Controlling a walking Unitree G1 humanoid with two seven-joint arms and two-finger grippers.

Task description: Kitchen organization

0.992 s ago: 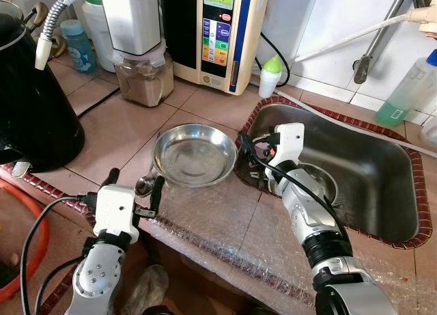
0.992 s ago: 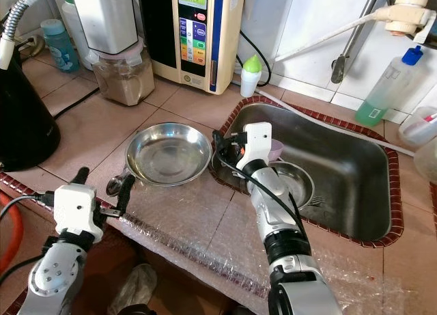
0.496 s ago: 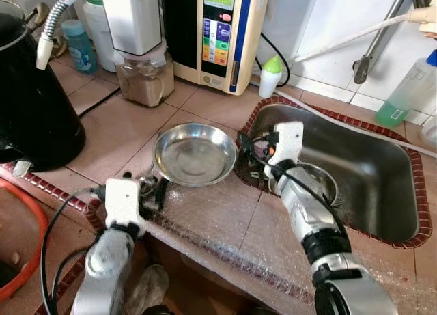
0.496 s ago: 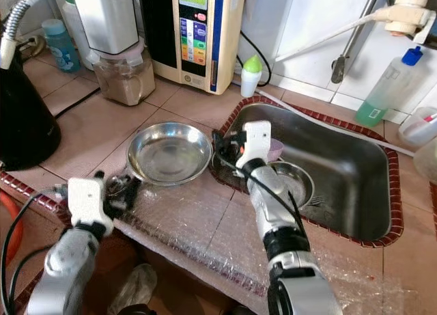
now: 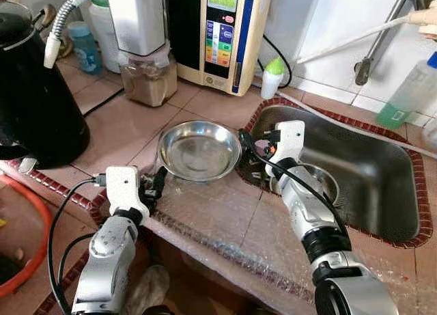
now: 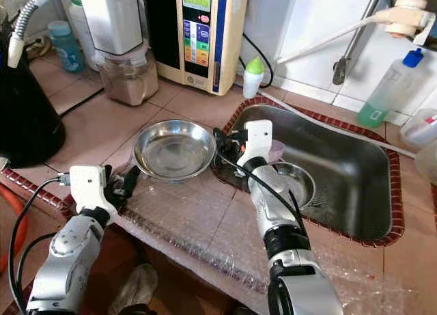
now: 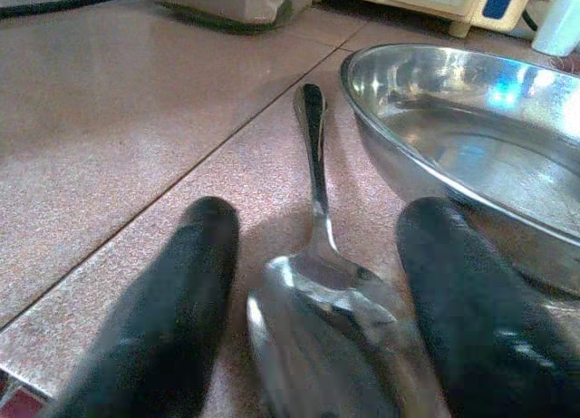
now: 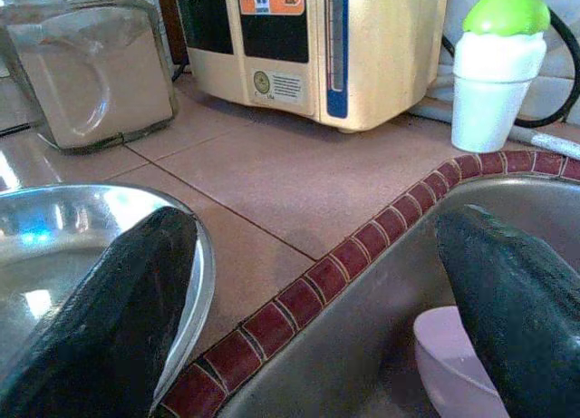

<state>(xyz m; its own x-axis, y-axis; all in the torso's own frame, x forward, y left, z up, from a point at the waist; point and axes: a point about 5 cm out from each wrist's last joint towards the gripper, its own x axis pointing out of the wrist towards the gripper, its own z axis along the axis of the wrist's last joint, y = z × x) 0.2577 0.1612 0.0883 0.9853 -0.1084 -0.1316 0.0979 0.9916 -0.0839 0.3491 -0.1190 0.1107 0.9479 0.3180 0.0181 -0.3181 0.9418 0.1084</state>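
Observation:
A steel spoon (image 7: 315, 255) lies on the tiled counter beside a shallow steel bowl (image 5: 199, 151). My left gripper (image 5: 153, 185) is low at the counter's front edge. In the left wrist view its black fingers (image 7: 172, 327) stand open on either side of the spoon's bowl, with a gap on the left side only. My right gripper (image 6: 224, 151) hovers open over the sink's left rim (image 8: 317, 291), between the steel bowl and the sink (image 5: 382, 171), holding nothing.
A second steel bowl (image 5: 322, 183) and a small purple cup (image 8: 453, 359) sit in the sink. A black kettle (image 5: 34, 103), a blender jar (image 5: 147, 79), a water machine (image 5: 218, 28) and a green-capped bottle (image 5: 272, 76) line the back. Bubble wrap (image 5: 225, 226) covers the front edge.
My left arm has swung forward and to the right, bringing its fingers down around the spoon's bowl. The right arm has stayed put. The camera shifted slightly.

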